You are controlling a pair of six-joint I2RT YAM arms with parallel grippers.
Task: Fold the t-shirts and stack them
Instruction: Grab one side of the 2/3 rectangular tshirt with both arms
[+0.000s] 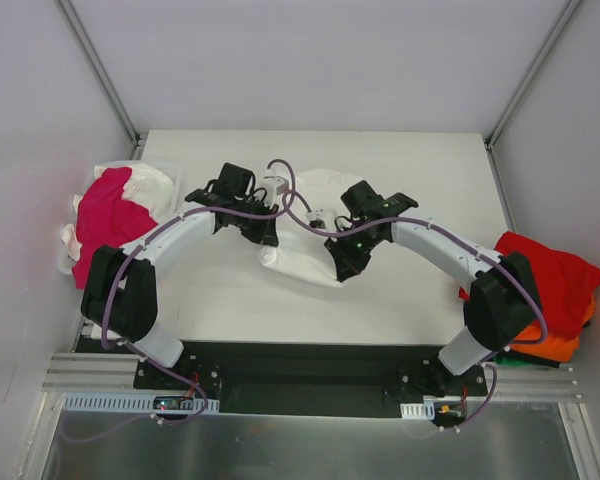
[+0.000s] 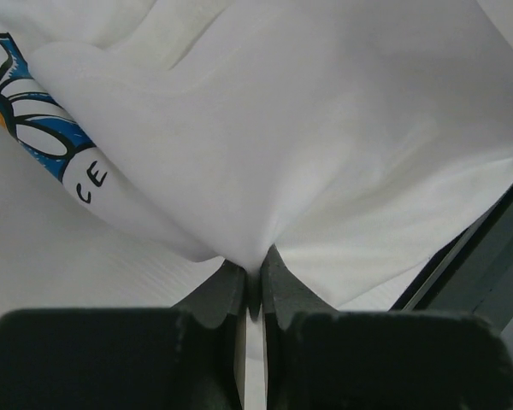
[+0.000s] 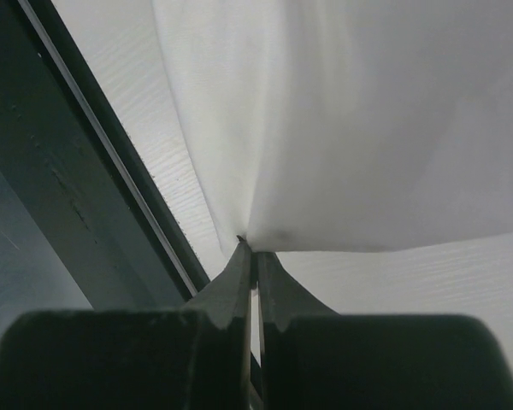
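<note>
both arms in toward the middle, left gripper point(image 1: 263, 234) and right gripper point(image 1: 342, 268) low, jaws tight together

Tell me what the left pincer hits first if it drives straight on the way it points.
The white t-shirt: the left pincer is shut on its edge, and the cloth rises right ahead of the tips. What lies behind the cloth is hidden.

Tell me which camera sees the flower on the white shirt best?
The left wrist view: the blue flower print shows close up on the white t-shirt. The top and right wrist views show only plain white cloth, no flower.
</note>
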